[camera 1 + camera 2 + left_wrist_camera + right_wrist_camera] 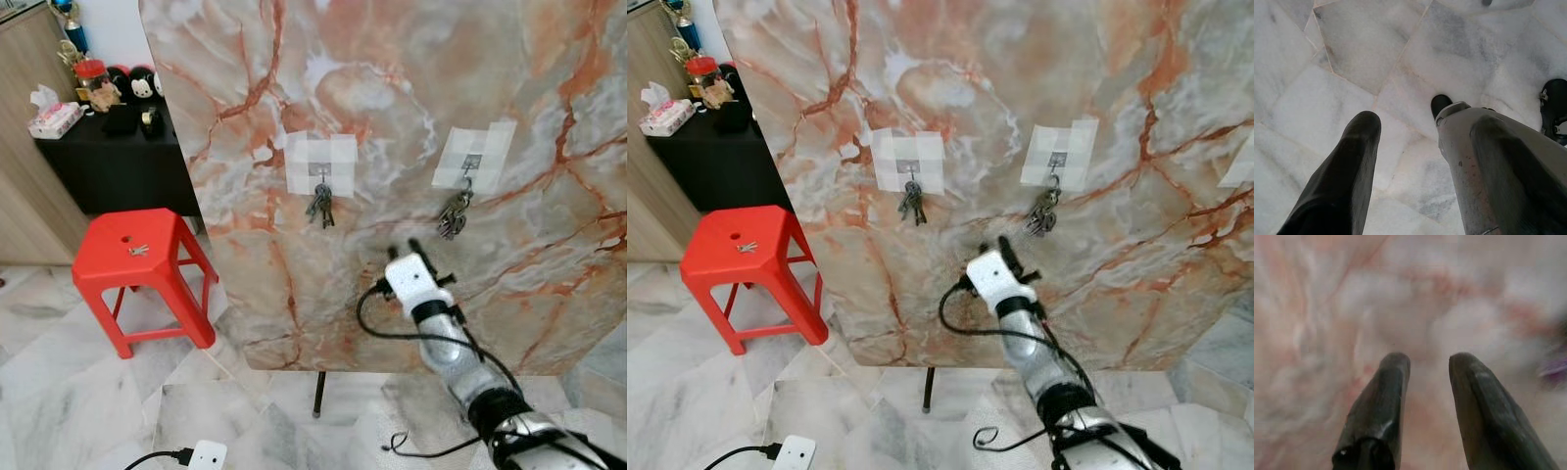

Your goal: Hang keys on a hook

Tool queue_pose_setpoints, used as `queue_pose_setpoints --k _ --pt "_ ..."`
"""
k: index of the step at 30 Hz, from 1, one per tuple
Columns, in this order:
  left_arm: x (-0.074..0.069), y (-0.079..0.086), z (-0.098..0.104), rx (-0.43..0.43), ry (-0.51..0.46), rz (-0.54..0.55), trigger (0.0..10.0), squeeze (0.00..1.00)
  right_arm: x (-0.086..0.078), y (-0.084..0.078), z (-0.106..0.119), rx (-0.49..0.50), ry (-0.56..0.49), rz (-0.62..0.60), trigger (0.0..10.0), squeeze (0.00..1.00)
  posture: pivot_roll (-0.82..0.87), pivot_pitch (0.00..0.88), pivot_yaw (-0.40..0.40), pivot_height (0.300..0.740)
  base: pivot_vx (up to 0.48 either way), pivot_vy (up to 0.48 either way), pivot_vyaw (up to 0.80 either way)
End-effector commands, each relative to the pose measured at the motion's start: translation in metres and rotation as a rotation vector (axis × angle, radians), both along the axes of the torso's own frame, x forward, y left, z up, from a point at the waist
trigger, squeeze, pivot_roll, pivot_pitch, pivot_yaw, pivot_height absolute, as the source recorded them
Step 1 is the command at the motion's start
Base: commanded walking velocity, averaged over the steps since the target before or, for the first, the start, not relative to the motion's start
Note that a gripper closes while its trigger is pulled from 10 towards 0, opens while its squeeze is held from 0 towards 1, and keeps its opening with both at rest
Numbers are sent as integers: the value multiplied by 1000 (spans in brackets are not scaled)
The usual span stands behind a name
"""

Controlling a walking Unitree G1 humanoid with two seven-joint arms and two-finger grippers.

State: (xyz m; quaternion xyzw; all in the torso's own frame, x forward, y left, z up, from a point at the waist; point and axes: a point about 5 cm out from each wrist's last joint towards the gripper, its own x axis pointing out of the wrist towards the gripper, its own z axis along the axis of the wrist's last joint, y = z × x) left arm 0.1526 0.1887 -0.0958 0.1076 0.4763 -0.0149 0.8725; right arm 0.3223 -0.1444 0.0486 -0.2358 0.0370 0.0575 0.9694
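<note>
Nearest me is the silver right arm, reaching up toward the marble slab (411,117) with its right claw (423,247) raised just below the hooks. From its wrist camera the two black fingers (1382,401) stand a narrow gap apart with nothing between them.

One bunch of keys (454,214) hangs above and slightly right of that claw, dangling straight down from the right hook (470,166) on its white adhesive patch. A second key bunch (321,206) hangs from the left hook (320,172), up and to the claw's left. To my eye both bunches are already hung.

A red stool (142,272) stands left of the slab, something small lying on its seat. The left claw (1405,161) hangs over the marble floor (1327,98), fingers apart and empty.
</note>
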Motion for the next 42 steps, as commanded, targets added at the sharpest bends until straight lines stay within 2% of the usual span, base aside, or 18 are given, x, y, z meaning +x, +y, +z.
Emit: queue_pose_setpoints --k 1,3,4,5,6,7,9,10,11,12,16,20,25,27,34,42 --pt "-6 0 -3 6 29 -5 10000 0 -13 -12 -21 59 113 -75 10000 0 -85 31 -1 740 0 0 0" --pt "-6 0 -3 6 29 -5 10000 0 -21 -19 -33 106 185 -131 10000 0 -87 31 0 740 0 0 0" --pt "-5 0 -3 6 30 -7 10000 0 -43 -31 -61 207 352 -239 10000 0 -85 30 0 740 0 0 0" --pt "-5 0 -2 7 30 -7 10000 0 -64 -40 -81 287 473 -330 10000 0 -84 30 1 740 0 0 0" --pt "-5 1 -2 7 29 -6 10000 0 -71 -43 -87 309 506 -356 10000 0 -86 31 2 740 0 0 0" --pt "-5 1 -2 7 29 -5 10000 0 -88 -52 -99 264 576 -405 10000 0 -89 34 5 740 0 0 0" --pt "-5 1 -2 7 29 -6 10000 0 -103 -58 -108 243 631 -446 10000 0 -93 35 10 740 0 0 0" --pt "-5 1 -2 8 29 -6 10000 0 -108 -60 -112 252 654 -463 10000 0 -93 35 10 740 0 0 0" --pt "-5 2 -2 9 30 -8 10000 0 -127 -62 -123 301 740 -508 10000 0 -97 37 12 740 0 0 0" --pt "-5 2 -2 9 30 -9 10000 0 -139 -62 -129 326 786 -519 10000 0 -94 36 11 740 0 0 0" --pt "-5 3 -2 12 30 -8 10000 0 -164 -58 -142 332 887 -490 10000 0 -88 36 13 740 0 0 0" --pt "-5 3 -2 13 31 -8 10000 0 -170 -56 -145 345 913 -481 10000 0 -87 37 12 740 0 0 0" --pt "-5 3 -2 7 28 12 10000 0 -166 -54 -143 347 899 -437 10000 0 -88 38 7 740 0 0 0" --pt "-5 5 -2 -20 22 97 10000 0 -160 -53 -141 354 885 -424 10000 0 -88 36 2 740 0 0 0" --pt "-2 17 1 -79 -20 261 10000 0 -153 -52 -138 359 877 -403 10000 0 -86 27 -6 740 0 0 0" --pt "0 18 3 -91 -31 260 10000 0 -156 -48 -140 371 892 -399 10000 0 -90 14 -3 740 0 0 0"
